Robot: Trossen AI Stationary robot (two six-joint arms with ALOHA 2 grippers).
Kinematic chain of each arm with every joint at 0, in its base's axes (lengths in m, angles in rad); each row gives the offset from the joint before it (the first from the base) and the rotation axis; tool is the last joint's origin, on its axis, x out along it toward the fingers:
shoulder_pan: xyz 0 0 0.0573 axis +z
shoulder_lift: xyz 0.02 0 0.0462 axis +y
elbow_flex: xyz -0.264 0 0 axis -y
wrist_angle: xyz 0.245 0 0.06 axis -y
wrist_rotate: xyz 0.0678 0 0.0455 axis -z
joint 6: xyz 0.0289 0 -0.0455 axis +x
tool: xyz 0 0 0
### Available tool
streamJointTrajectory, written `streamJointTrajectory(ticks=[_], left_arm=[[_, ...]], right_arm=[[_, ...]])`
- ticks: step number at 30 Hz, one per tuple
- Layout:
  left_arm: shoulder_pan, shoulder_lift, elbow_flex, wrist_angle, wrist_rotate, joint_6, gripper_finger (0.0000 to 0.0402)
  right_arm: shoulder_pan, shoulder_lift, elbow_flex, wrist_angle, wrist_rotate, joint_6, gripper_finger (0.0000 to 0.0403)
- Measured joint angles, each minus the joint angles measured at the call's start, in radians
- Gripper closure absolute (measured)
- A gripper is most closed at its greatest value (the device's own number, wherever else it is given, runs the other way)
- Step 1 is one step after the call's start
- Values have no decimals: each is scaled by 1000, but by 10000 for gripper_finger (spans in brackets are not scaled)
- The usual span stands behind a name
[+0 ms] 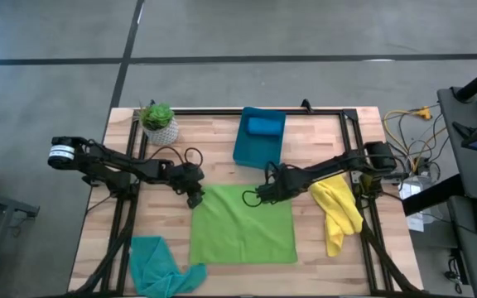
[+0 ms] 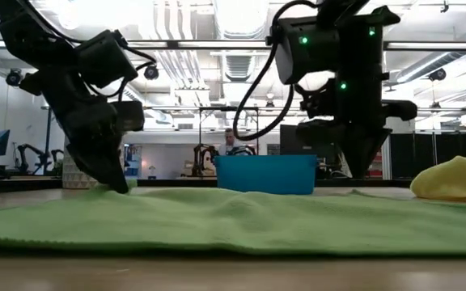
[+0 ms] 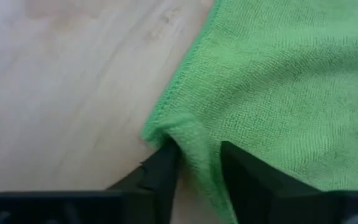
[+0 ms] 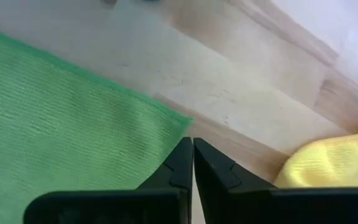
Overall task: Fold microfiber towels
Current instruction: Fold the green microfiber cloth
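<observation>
The lime green towel [image 1: 243,228] lies spread flat on the middle of the table. My left gripper [image 1: 195,199] is at its far left corner, partly open around a raised ridge of the cloth [image 3: 194,146]. My right gripper [image 1: 259,194] is shut, low over the towel's far edge; in its wrist view the shut fingertips [image 4: 192,144] stand right at a towel corner [image 4: 179,121]. The yellow towel [image 1: 336,213] lies crumpled at the right. The teal towel [image 1: 160,266] lies bunched at the near left edge. The blue towel [image 1: 263,126] lies in the bin [image 1: 240,151]. My left gripper has the green towel's far left corner [image 3: 166,127] between its two fingers, coming from above. The cloth is bunched up into a small ridge between them. The rest of the towel lies flat on the table. My right gripper is shut at the towel's corner; whether it touches the cloth I cannot tell.
A small potted plant [image 1: 157,120] stands at the far left. The teal-blue bin stands at the far middle, behind the green towel. Dark frame rails [image 1: 131,199] run along the table's left and right sides. Bare wood [image 1: 214,145] shows between the plant and the bin.
</observation>
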Motion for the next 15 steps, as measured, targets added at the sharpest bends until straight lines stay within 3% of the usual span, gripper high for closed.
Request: streamJointTrajectory(ticks=[6,11,15], left_arm=[[2,-50,10,-118,-47,-13,199],[3,-129,15,-230,-193,-35,190],[5,-200,16,-232,-226,-34,189]], right_arm=[[22,-65,0,116,40,-104,394],[31,-82,-4,331,29,-246,394],[-17,-43,-20,404,18,-256,394]])
